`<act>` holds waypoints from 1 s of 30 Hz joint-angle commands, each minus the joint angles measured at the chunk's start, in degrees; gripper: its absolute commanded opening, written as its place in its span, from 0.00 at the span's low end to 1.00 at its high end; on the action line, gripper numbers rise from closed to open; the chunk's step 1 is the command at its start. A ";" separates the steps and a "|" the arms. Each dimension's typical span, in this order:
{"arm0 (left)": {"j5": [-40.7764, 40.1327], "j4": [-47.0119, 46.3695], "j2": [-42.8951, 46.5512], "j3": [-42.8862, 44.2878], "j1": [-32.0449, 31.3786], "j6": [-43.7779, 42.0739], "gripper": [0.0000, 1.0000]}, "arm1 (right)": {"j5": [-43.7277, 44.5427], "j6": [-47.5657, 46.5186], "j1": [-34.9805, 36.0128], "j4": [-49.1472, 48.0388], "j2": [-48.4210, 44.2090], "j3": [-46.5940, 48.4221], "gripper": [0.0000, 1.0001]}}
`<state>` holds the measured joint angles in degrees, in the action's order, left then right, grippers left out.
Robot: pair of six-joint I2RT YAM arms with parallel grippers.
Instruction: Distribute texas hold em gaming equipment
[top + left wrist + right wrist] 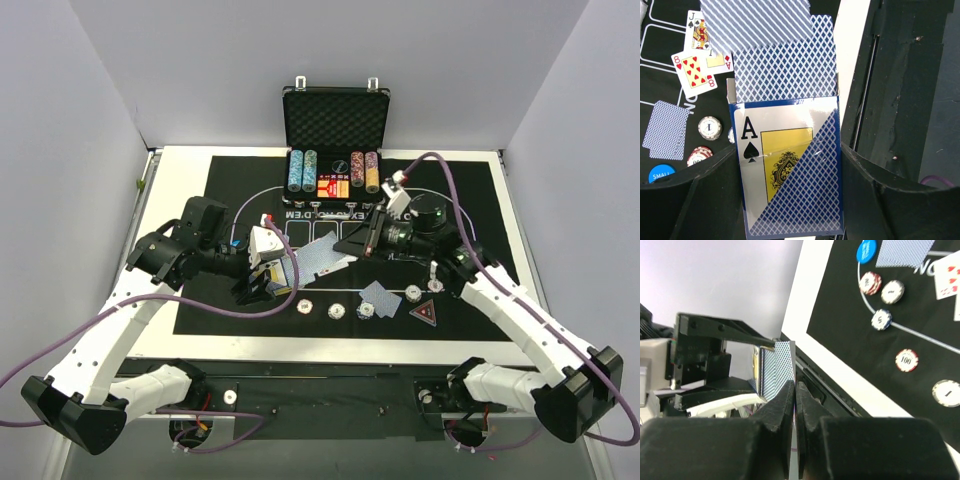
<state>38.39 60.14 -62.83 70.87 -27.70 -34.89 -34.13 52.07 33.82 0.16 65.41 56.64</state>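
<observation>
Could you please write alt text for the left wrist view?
The left claw grips an open card box showing the ace of spades, blue-backed cards sticking out. Left on the black mat lie a face-up red eight, chips and a blue disc.

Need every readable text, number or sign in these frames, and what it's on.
"A" with a spade: deck box
"J": face-up card
"8": red face-up card
"SMALL": blue disc
"1": white chip
"5": dark-striped chip
"100": red-striped chip
"1": second white chip
Seemingly "HOLD'EM", partly covered: mat
Case label and triangular marker: too small to read.
</observation>
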 commanded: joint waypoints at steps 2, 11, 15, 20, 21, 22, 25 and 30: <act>2.21 -2.66 0.95 2.17 -0.16 0.00 0.04 | -3.31 0.48 -6.92 -1.66 -3.79 1.36 0.00; 2.13 -2.31 1.22 2.17 -0.16 -0.35 0.04 | -2.52 0.04 -10.80 -5.60 1.56 -3.90 0.00; 2.21 -2.48 1.22 2.17 -0.16 -0.26 0.04 | 0.02 3.29 -9.83 -16.31 8.41 -8.73 0.00; 2.13 -2.13 1.13 2.69 -0.16 -0.26 0.04 | 5.64 2.43 -6.32 -21.78 19.66 -9.53 0.00; 2.04 -2.13 1.13 2.69 -0.16 -0.26 0.04 | 6.78 2.07 -5.88 -22.13 22.63 -9.45 0.00; 2.21 -2.13 1.30 2.69 -0.24 -0.26 0.04 | 7.49 1.72 -5.18 -22.75 24.05 -9.01 0.00; 2.13 -2.04 1.48 2.52 -0.25 -0.26 0.04 | 8.37 2.77 -4.56 -27.05 30.63 -8.74 0.00; 2.04 -2.04 1.74 2.52 -0.25 -0.08 0.04 | 11.98 0.67 -3.86 -28.03 34.78 -8.31 0.00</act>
<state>38.41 60.16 -62.54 70.87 -27.70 -34.92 -26.44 54.85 29.54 -23.00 99.22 47.11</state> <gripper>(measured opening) 0.745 0.001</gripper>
